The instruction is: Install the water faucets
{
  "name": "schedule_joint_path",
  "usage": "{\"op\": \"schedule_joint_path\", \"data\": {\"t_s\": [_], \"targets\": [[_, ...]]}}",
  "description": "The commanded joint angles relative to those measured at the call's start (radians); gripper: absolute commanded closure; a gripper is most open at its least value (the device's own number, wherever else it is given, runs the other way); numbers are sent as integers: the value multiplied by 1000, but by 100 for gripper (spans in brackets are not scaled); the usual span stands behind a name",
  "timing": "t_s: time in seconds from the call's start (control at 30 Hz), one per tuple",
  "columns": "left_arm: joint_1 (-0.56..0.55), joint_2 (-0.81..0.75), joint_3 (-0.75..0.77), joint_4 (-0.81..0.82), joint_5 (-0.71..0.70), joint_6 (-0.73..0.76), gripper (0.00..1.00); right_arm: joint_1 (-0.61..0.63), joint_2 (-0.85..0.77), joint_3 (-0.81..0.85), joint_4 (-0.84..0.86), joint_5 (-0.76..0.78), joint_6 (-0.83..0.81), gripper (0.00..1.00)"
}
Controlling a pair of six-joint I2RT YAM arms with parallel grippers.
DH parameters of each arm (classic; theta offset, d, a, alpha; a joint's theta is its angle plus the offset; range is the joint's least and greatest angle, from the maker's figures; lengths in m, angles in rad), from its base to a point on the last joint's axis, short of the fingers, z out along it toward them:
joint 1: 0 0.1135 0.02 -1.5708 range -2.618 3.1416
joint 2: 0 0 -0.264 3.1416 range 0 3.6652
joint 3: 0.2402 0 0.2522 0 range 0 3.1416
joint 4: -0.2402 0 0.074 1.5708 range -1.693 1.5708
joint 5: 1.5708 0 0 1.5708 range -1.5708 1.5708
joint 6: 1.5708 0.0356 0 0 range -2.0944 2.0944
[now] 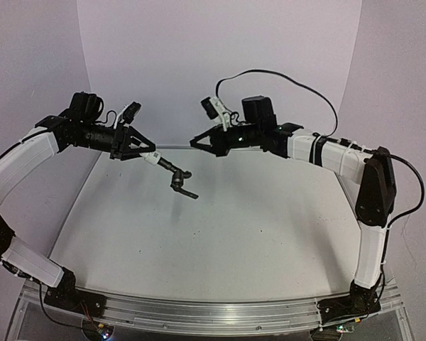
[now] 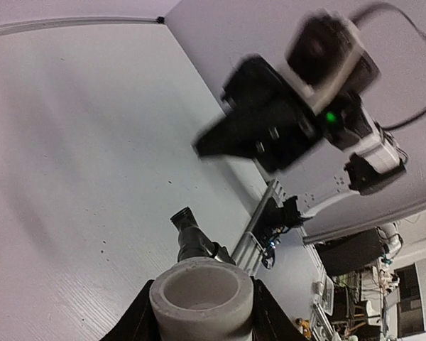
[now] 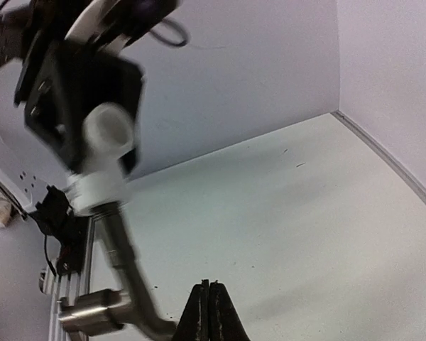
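Faucet (image 1: pixel 172 170) held in the air by the left gripper (image 1: pixel 143 153); right gripper (image 1: pixel 193 141) shut and empty.
The left jaws stand well apart, clamped on the white cylinder fitting (image 2: pixel 201 298). The black spout (image 1: pixel 179 177) projects from it, angling down above the table (image 1: pixel 234 241). The right gripper's fingers (image 3: pixel 201 320) are pressed together on nothing, hovering near the faucet, tips facing the left gripper.
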Motion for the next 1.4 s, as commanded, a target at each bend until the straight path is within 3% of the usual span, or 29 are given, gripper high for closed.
{"op": "schedule_joint_path", "data": {"t_s": [0.0, 0.07, 0.2, 0.3, 0.37, 0.5, 0.73, 0.93, 1.13, 1.27, 1.37], "targets": [[-4, -76, 19, -16, 113, 81, 100, -93, 96, 115, 21, -279, 329, 100], [-4, -55, 47, -17, -25, -11, 100, -92, 76, 88, 24, -233, 298, 98], [-4, 18, 97, -18, -118, -198, 100, -69, -33, -28, 25, -31, 184, 56], [-2, 18, 108, -18, -198, -233, 100, -35, -86, -65, 13, 42, 138, 25], [-2, 16, 111, -17, -209, -243, 100, 22, -113, -77, -26, 143, 65, 15], [-2, 32, 118, -18, -211, -266, 100, 148, -139, -105, -34, 403, -126, 8], [-1, 42, 134, -18, -199, -292, 100, 326, -42, -26, -28, 930, -381, 8], [-1, 41, 145, -18, -191, -312, 100, 379, 28, -5, 55, 1170, -550, 19], [-1, 40, 148, -18, -158, -303, 100, 383, 75, 19, 147, 1243, -628, 36], [0, 29, 124, -17, -141, -267, 100, 382, 62, 29, 143, 1190, -617, 58], [0, 33, 108, -19, -147, -242, 100, 382, 19, -14, 134, 1065, -600, 70]]}}
